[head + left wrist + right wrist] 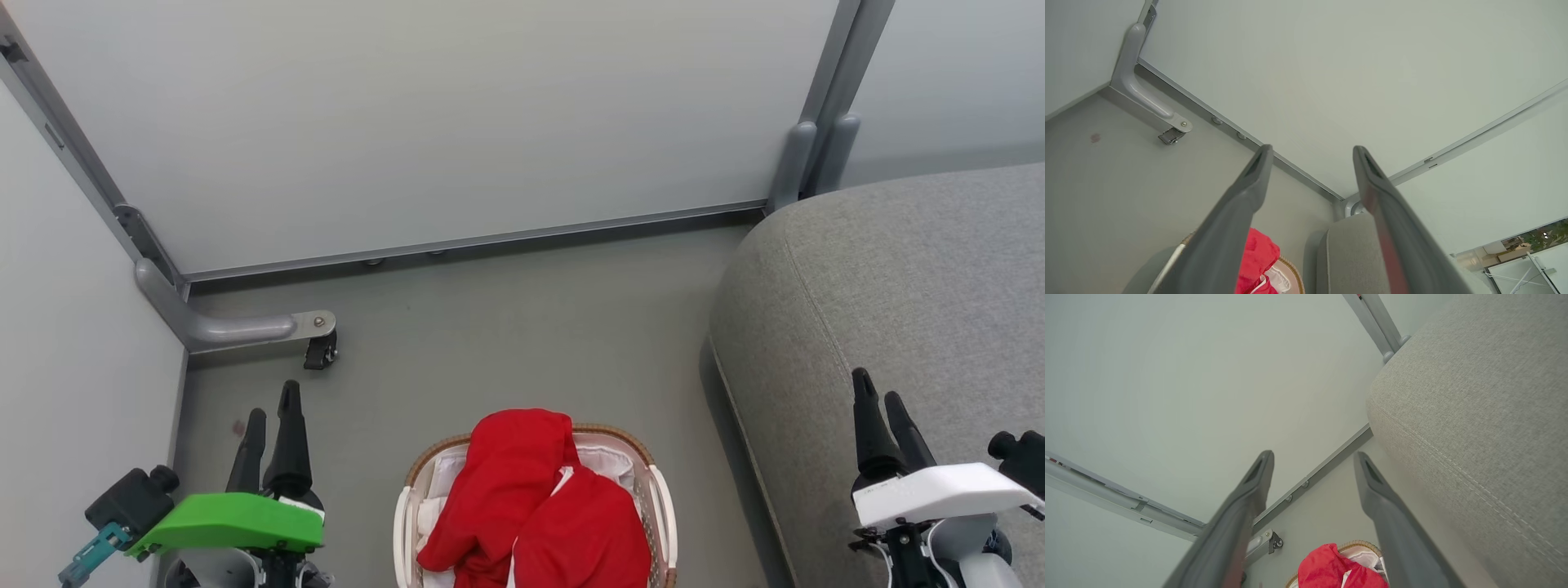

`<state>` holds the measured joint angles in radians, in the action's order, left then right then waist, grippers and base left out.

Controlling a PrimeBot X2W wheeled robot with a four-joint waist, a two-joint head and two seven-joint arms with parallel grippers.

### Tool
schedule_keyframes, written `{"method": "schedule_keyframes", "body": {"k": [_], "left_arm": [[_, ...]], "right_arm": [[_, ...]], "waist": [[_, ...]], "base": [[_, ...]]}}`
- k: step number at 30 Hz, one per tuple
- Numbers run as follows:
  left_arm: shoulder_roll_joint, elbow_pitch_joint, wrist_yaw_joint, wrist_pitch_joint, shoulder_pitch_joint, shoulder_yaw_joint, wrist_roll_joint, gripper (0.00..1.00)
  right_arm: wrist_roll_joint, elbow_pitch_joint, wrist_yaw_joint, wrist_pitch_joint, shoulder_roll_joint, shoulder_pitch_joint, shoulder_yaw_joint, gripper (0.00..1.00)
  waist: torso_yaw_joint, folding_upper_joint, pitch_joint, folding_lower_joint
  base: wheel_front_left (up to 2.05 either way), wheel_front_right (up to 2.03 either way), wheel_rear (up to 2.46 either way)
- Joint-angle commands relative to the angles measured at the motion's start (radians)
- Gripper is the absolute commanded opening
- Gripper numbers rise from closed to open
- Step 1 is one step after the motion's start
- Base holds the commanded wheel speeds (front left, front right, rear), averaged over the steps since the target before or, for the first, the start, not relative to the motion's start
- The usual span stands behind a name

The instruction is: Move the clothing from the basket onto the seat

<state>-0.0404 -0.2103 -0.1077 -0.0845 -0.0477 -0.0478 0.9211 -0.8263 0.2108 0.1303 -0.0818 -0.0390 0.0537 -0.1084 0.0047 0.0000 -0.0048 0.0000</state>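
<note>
Looking down, I am seeing the red clothing [535,498] heaped in the basket [402,523] on the floor [490,327], between my arms. The left fingers [287,441] are sitting slightly nearer it, the right fingers [872,433] by the seat [898,310]. Both pairs are standing spread wide, holding nothing.

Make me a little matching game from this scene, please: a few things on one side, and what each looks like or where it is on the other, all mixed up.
Things:
1. clothing
2. basket
3. seat
4. left gripper

Descriptions:
a. open, holding nothing
b. grey, on the robot's right
c. red, heaped in the basket
d. white with a brown rim, standing on the floor

Pairs: 1-c, 2-d, 3-b, 4-a.
</note>
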Motion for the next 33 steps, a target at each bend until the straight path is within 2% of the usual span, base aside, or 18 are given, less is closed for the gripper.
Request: {"method": "schedule_keyframes", "body": {"k": [1, 17, 33], "left_arm": [[-0.007, 0.009, 0.002, -0.011, 0.002, -0.007, -0.041, 1.00], [-0.009, -0.021, 0.007, -0.058, 0.012, -0.044, -0.227, 1.00], [-0.010, -0.062, 0.014, -0.097, 0.018, -0.061, -0.362, 1.00]], "right_arm": [[0.046, -0.014, 0.000, -0.014, -0.007, 0.001, 0.004, 1.00], [0.260, -0.004, 0.000, -0.061, -0.009, -0.013, 0.026, 1.00], [0.436, 0.002, 0.000, -0.101, -0.011, -0.020, 0.032, 1.00]], "waist": [[0.001, 0.0000, 0.000, 0.0000], [0.007, 0.0000, -0.001, 0.0000], [0.012, 0.0000, 0.000, 0.0000]], "base": [[0.00, 0.00, 0.00], [0.00, 0.00, 0.00], [0.00, 0.00, 0.00]]}}
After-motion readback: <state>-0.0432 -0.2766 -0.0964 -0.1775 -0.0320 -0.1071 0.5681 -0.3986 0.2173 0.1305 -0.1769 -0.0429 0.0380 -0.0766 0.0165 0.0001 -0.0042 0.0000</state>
